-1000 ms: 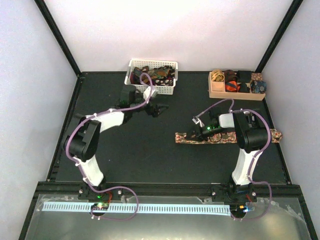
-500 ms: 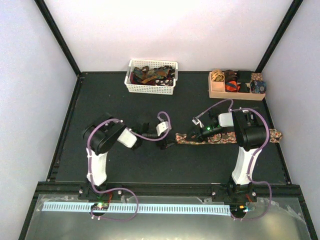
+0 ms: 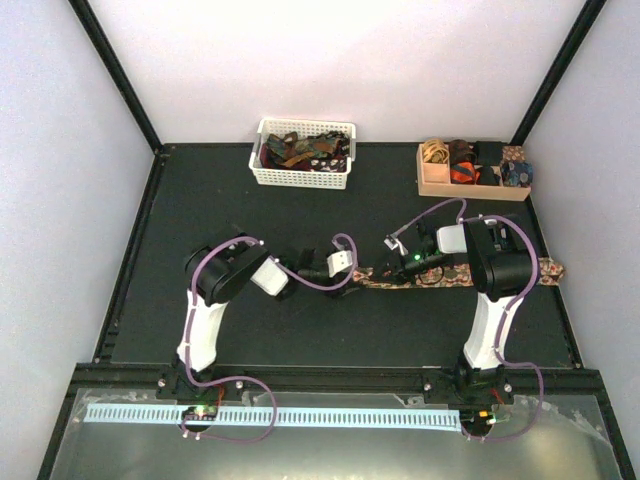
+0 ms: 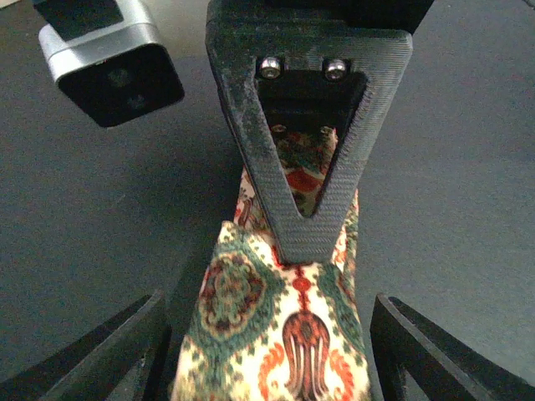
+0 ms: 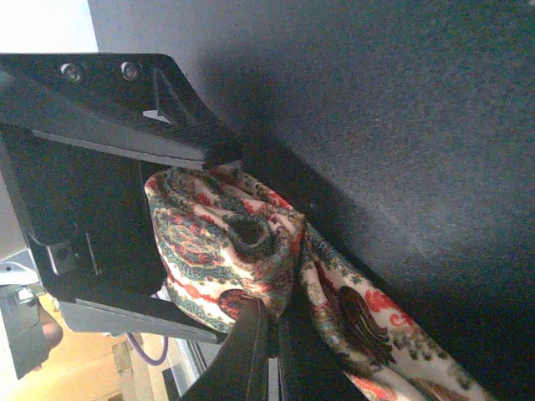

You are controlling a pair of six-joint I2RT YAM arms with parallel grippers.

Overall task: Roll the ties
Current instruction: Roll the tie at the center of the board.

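Observation:
One tie [image 3: 500,272] with a red-green-beige floral print lies flat across the right half of the black table. My right gripper [image 3: 398,268] is shut on a bunched, folded part of it near its left end; the right wrist view shows the bunch [image 5: 209,242] pinched between the nearly closed fingers [image 5: 251,351]. My left gripper [image 3: 352,272] is at the tie's left tip. In the left wrist view its fingers [image 4: 125,351] stand wide apart on either side of the tie's end [image 4: 276,334], not touching it. The right gripper's finger [image 4: 305,217] rests on the tie just ahead.
A white slatted basket [image 3: 300,182] holding more ties [image 3: 305,150] stands at the back centre. A tan wooden compartment box [image 3: 470,188] with rolled ties [image 3: 460,152] stands at the back right. The table's right edge runs close to the tie's far end.
My left arm swung from beside the white basket down and right to the tie's left tip. The right arm and the tie stayed as they were.

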